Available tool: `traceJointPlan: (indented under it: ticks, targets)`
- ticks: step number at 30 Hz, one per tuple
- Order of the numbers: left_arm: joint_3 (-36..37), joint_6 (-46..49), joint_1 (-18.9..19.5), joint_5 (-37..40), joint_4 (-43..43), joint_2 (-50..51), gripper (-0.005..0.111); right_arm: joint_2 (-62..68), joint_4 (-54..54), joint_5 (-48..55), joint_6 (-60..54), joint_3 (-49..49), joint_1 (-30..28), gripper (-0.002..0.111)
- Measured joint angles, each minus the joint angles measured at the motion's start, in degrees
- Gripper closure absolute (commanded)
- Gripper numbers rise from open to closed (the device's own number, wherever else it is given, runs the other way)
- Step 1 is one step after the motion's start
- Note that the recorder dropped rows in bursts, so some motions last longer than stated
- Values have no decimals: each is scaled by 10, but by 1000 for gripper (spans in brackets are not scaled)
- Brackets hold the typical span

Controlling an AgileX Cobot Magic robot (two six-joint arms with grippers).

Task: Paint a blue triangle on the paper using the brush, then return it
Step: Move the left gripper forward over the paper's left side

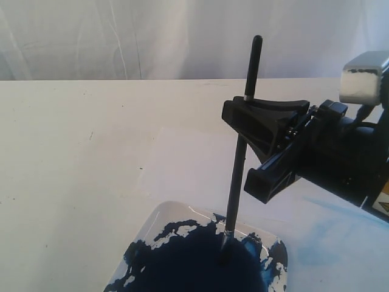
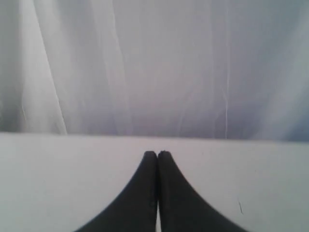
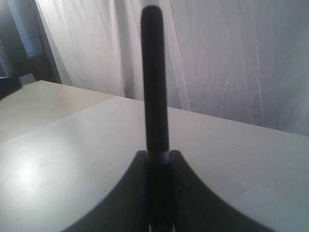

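The brush (image 1: 250, 67) is a long black stick standing nearly upright, and my right gripper (image 1: 238, 149) is shut on it at mid-handle. Its bristle tip sits in the dark blue paint (image 1: 194, 261) of the white tray (image 1: 164, 219) at the near edge. In the right wrist view the handle (image 3: 154, 77) rises straight up from between that gripper's (image 3: 158, 155) jaws. The paper (image 1: 182, 164) lies just beyond the tray as a slightly brighter sheet. The blue triangle is not in view. My left gripper (image 2: 157, 153) is shut on nothing over bare table, and it is outside the exterior view.
Pale blue smears (image 1: 331, 240) mark the surface right of the tray, under my right arm. A white curtain (image 1: 121, 36) hangs behind the table's far edge. The cream table (image 1: 67, 152) stretches away to the left.
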Motion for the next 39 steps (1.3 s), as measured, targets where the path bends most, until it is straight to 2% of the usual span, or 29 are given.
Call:
traceJointPlan:
  ticks: [7, 11, 13, 15, 17, 18, 20, 22, 25, 34, 39]
  targets:
    - [-159, -24, 0, 201, 65, 259, 107, 0, 0, 0, 0, 0, 0, 108]
    - [-236, -2, -15, 311, 39, 373, 107, 0, 0, 0, 0, 0, 0, 108]
    - [-274, 83, -27, 366, -38, 420, 107, 0, 0, 0, 0, 0, 0, 108]
    - [-315, 237, -35, 454, -169, 468, 107, 0, 0, 0, 0, 0, 0, 108]
    - [-356, 428, -35, 578, -345, 524, 107, 0, 0, 0, 0, 0, 0, 108]
    - [-373, 504, -36, 626, -407, 547, 107, 0, 0, 0, 0, 0, 0, 108]
    - [-404, 593, -44, 703, -527, 602, 107, 0, 0, 3, 0, 0, 0, 108]
    - [-430, 627, -51, 723, -588, 637, 107, 0, 0, 6, 0, 0, 0, 108]
    - [-465, 651, -68, 734, -625, 686, 107, 0, 0, 19, 0, 0, 0, 108]
    - [-545, 661, -153, 721, -627, 793, 107, 0, 0, 52, 0, 0, 0, 108]
    - [-552, 670, -179, 710, -623, 816, 107, 0, 0, 52, 0, 0, 0, 108]
